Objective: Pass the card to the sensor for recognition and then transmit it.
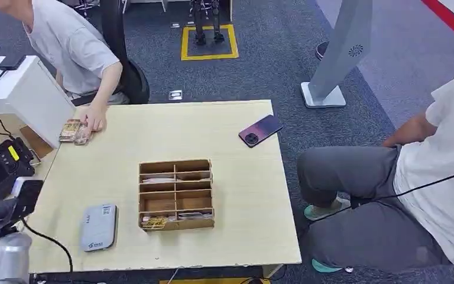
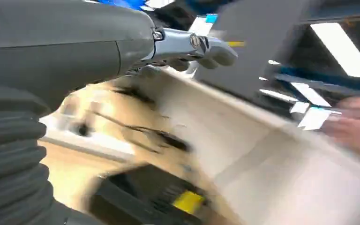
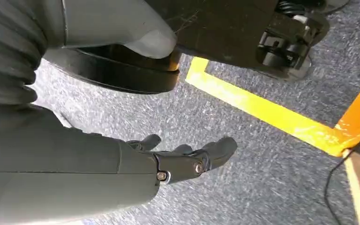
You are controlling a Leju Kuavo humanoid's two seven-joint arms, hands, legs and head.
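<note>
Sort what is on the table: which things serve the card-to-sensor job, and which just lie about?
For the job: cards in the wooden organiser; grey sensor pad; card stack under a person's hand.

Lying about: phone; black device.

Pale beige rectangular wooden table; brown wooden compartment organiser box; light grey flat rectangular sensor pad with small blue marking; purple-to-pink gradient smartphone, black camera ring; black card terminal with yellow stripe; dark blue-grey speckled carpet floor; yellow square floor outline; grey right hand, darker fingers
</note>
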